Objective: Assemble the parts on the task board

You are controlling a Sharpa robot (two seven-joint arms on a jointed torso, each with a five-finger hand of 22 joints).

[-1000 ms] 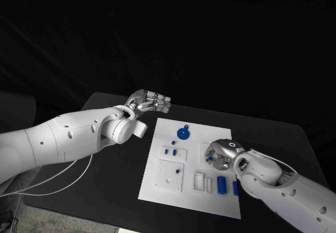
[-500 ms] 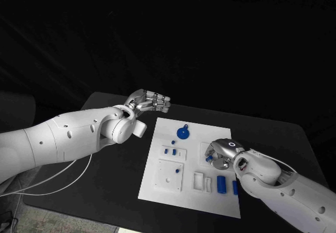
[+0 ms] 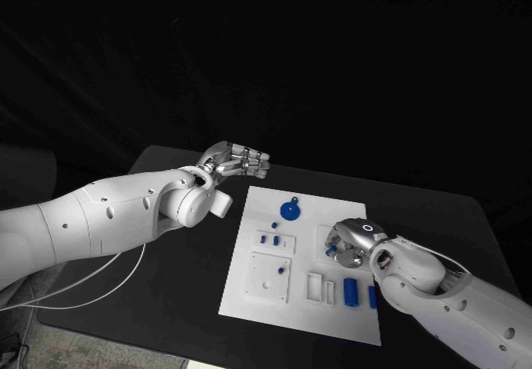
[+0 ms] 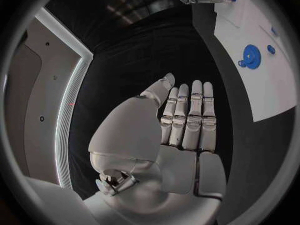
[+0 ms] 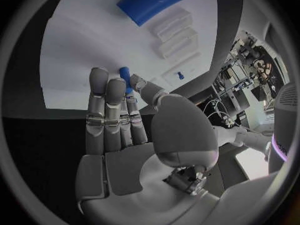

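Note:
The white task board (image 3: 297,311) lies in the middle of the black table. My right hand (image 3: 350,246) hovers over its right half and pinches a small blue peg (image 3: 330,248) (image 5: 125,78) between thumb and fingertips. On the board are a blue round disc (image 3: 289,211) (image 4: 251,56), two small blue pegs standing in a white block (image 3: 270,241), a square white plate (image 3: 266,278) and a blue cylinder (image 3: 350,291) (image 5: 153,2) beside white slotted holders (image 3: 316,287) (image 5: 177,32). My left hand (image 3: 235,162) (image 4: 186,117) is raised off the board's far left corner, fingers straight, holding nothing.
Black table (image 3: 177,261) surface borders the board on both sides. A white cable (image 3: 105,280) trails across the table's left part under my left arm. Another blue piece (image 3: 373,298) lies by the board's right edge, next to my right forearm.

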